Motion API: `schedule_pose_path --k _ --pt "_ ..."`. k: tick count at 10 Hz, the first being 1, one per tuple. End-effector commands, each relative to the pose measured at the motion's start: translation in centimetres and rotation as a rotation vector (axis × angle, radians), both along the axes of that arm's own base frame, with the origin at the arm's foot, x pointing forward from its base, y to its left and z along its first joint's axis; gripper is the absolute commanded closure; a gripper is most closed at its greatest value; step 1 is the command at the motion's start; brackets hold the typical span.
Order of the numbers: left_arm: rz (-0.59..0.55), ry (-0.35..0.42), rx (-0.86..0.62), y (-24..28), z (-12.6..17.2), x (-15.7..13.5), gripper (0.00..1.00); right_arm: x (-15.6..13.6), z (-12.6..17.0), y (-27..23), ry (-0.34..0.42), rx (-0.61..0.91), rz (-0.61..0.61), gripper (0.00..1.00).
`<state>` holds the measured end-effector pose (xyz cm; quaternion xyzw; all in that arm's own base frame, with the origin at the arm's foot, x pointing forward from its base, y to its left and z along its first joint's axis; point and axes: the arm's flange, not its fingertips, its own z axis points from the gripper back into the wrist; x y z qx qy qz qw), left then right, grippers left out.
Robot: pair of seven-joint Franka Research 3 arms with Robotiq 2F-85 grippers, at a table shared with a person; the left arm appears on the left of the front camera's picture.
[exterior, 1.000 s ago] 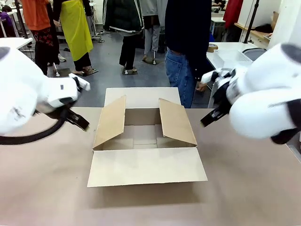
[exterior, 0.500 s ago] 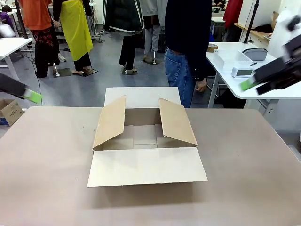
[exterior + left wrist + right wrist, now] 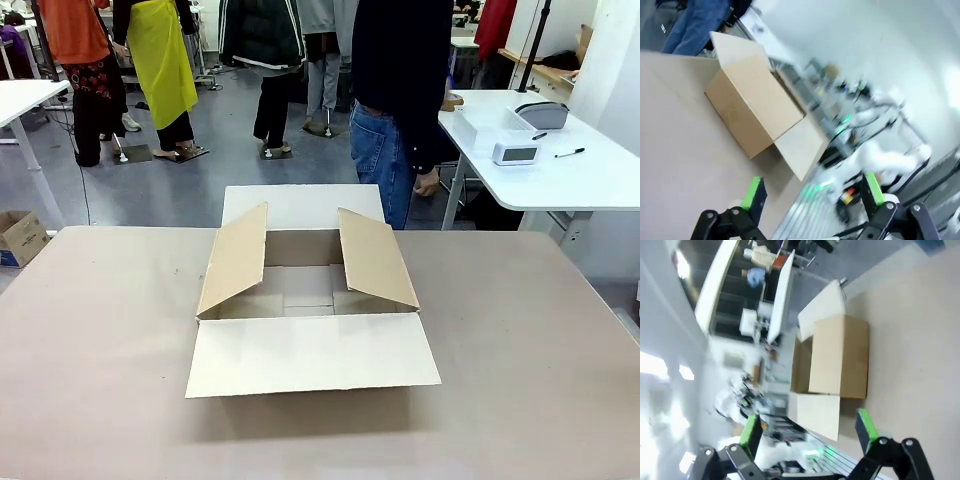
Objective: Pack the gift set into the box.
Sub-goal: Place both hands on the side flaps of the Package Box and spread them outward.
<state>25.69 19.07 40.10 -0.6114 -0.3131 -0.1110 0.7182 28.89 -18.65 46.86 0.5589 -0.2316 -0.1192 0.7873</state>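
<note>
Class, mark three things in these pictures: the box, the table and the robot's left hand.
box (image 3: 310, 355), front view, on its near flap, folded out flat.
table (image 3: 520, 350), front view, on the bare top right of the box.
left hand (image 3: 812, 190), left wrist view, midway between its open green-padded fingertips.

A person (image 3: 398, 90) in a dark top and blue jeans is standing at the far edge of the brown table (image 3: 530, 390). A white side table (image 3: 595, 185) is sitting just off to the right. On the floor at left, a small printed carton (image 3: 18, 237) is resting near another white table (image 3: 25, 95). Farther back, a figure in yellow (image 3: 160, 55) and a figure in orange (image 3: 78, 30) are standing about.
</note>
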Motion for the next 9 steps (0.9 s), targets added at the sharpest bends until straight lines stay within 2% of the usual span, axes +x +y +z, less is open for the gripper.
schedule_pose_path --k 1,2,7,8,9 --pt "0.175 0.247 -0.297 -1.1 -2.2 3.5 0.0 3.3 -6.4 0.0 0.059 0.1 -0.046 0.0" --pt "0.0 0.0 0.0 0.0 0.0 0.0 0.0 0.0 0.0 0.0 0.0 0.0 0.0 0.0" --pt "0.0 0.0 0.0 0.0 0.0 0.0 0.0 0.0 0.0 0.0 0.0 0.0 0.0 0.0" --pt "-0.022 0.029 0.0 0.0 -0.2 0.5 0.0 0.4 0.2 0.2 0.022 -0.019 0.016 0.0" --pt "-0.044 0.046 0.042 -1.7 2.0 1.1 0.0 1.7 1.6 3.7 0.012 -0.137 0.071 0.0"
